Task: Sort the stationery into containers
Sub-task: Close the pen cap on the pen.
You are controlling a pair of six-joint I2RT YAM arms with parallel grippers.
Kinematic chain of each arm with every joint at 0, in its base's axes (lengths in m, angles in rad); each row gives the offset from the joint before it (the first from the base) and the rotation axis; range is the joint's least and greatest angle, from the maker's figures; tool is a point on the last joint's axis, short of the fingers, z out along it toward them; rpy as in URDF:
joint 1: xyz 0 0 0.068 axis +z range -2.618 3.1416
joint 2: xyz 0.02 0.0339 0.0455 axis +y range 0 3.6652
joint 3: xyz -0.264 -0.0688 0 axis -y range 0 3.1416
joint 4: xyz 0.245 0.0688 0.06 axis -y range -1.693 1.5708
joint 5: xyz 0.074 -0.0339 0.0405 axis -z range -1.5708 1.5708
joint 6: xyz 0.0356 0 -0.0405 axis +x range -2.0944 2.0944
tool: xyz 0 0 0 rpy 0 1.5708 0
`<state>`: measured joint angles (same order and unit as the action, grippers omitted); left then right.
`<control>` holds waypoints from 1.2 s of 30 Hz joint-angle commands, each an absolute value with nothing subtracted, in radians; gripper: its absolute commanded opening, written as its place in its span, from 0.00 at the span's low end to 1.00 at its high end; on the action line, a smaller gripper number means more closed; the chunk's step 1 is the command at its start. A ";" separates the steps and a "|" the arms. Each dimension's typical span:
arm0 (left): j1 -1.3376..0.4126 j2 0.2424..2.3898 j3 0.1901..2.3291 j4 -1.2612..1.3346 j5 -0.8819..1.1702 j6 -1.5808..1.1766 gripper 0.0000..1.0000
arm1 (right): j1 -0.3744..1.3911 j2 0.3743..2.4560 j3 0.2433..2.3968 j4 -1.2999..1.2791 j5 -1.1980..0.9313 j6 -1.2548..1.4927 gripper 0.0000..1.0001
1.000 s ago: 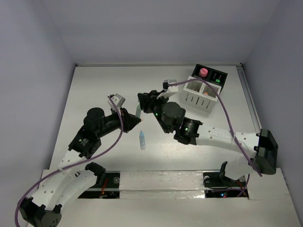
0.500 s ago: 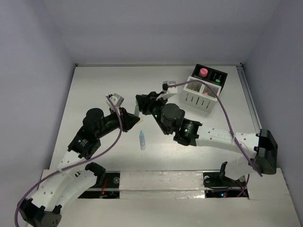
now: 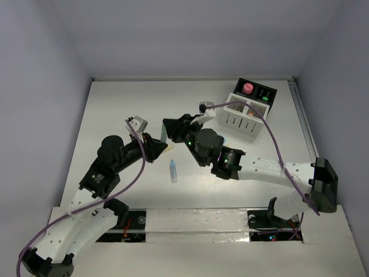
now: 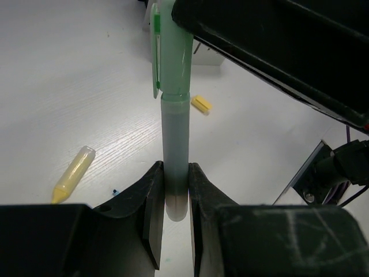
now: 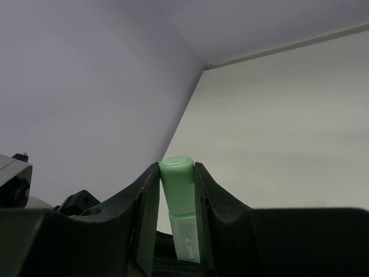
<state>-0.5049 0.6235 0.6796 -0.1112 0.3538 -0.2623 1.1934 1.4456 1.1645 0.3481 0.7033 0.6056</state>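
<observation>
White worktop point(image 3: 115, 104), pale walls all round. Left pincer point(image 4: 174, 187) closed tight on the barrel end of the green pen point(image 4: 174, 115). Right pincer point(image 5: 177, 184) clamped on its cap. Both arms reach in and meet mid-worktop. Blue pen point(image 3: 173, 171) lies loose nearby. White slatted box point(image 3: 241, 118) far right.

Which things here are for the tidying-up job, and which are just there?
For the job: green pen, held by left gripper and right gripper; blue pen; yellow pen; small yellow chunk; white slatted box.
Just there: black box with pink button; purple cable; table.
</observation>
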 commanded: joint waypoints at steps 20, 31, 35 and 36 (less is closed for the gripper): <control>-0.505 0.575 0.707 -0.031 0.244 -0.245 0.00 | 1.287 1.459 1.022 0.204 0.509 0.805 0.00; -0.495 0.568 0.709 -0.018 0.238 -0.248 0.00 | 1.420 1.611 0.946 0.141 0.471 0.937 0.00; -0.495 0.563 0.709 -0.015 0.238 -0.252 0.00 | 1.433 1.638 0.939 0.150 0.472 0.963 0.00; -0.495 0.563 0.709 -0.018 0.239 -0.252 0.00 | 1.433 1.635 0.934 0.158 0.482 0.960 0.00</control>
<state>-0.5144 0.5919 0.6449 -0.4938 0.3012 -0.2535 1.2968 1.5791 0.9993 0.3496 0.7143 0.9195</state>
